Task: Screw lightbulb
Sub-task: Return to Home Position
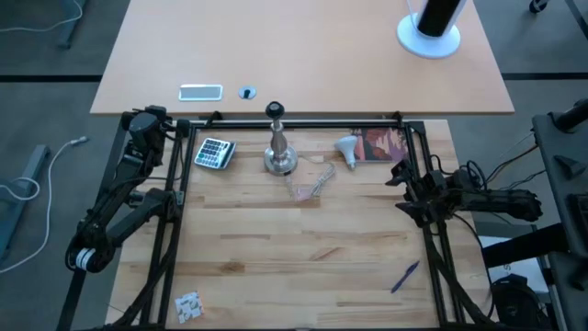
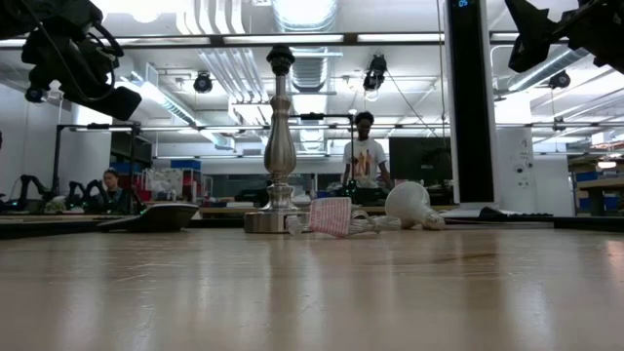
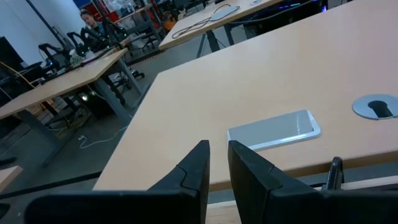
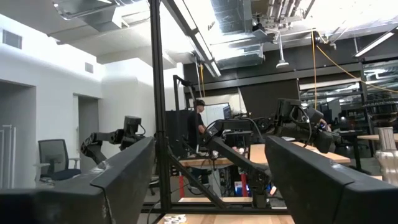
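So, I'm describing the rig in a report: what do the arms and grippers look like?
Both arms are near-black, built of slim jointed links. The left arm shows a white band at one joint; black cables loop beside the right arm. The left gripper and right gripper each have two matte black, wedge-shaped fingers. No markings show.

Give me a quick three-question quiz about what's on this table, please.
1. True or false: the lightbulb is screwed into the lamp stand.
2. What lies on the stand's side nearer the left gripper? A) calculator B) mug C) banana
3. Fill in: the right gripper has its fingers ___.
Key: 1 false, it lies on the table beside the stand. 2 A. 3 open, holding nothing.
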